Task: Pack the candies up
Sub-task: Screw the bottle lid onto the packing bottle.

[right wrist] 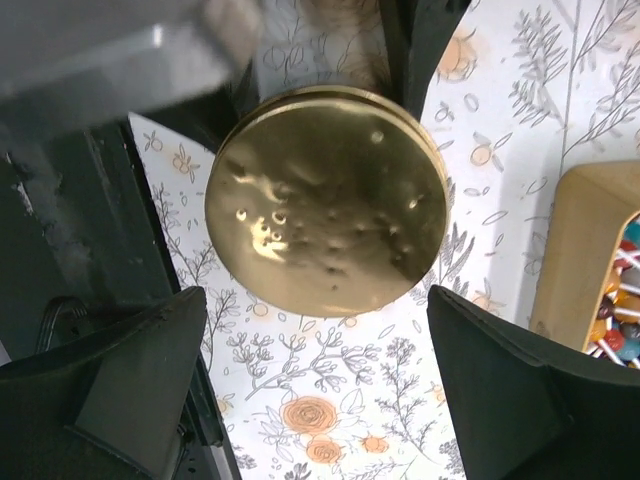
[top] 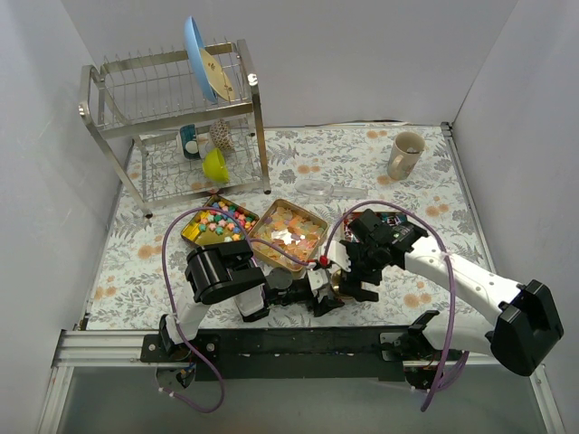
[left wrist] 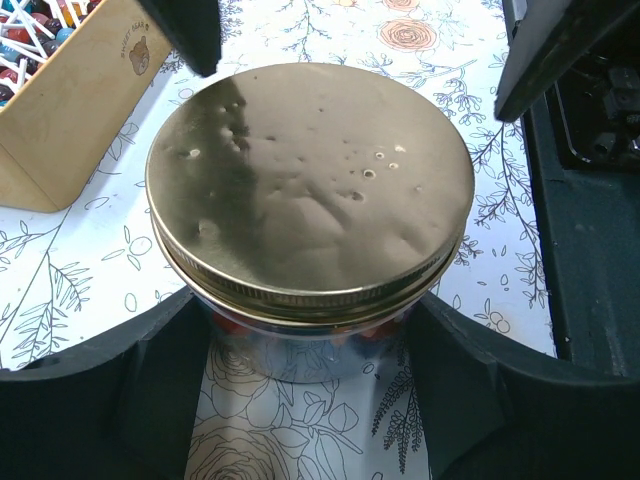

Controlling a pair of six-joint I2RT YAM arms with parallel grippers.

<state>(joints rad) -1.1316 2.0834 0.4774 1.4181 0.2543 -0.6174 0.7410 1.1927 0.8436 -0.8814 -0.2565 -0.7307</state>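
A glass jar with a gold screw lid (left wrist: 310, 190) stands on the floral cloth, red candies (left wrist: 235, 322) showing through the glass under the rim. My left gripper (left wrist: 310, 335) is shut on the jar's body, one finger pressed to each side. My right gripper (right wrist: 315, 335) hangs open above the lid (right wrist: 328, 200), its fingers (right wrist: 130, 390) spread wide and clear of it. Two gold tins and a tan box hold more candies: pastel star lumps (top: 220, 221), orange-yellow pieces (top: 288, 233), and red-white-blue ones (right wrist: 620, 320) beside the jar.
A metal dish rack (top: 172, 127) at the back left holds a blue plate (top: 201, 59) and a yellow-green cup (top: 215, 165). A beige mug (top: 405, 154) stands at the back right. A clear dish (top: 321, 190) lies behind the tins.
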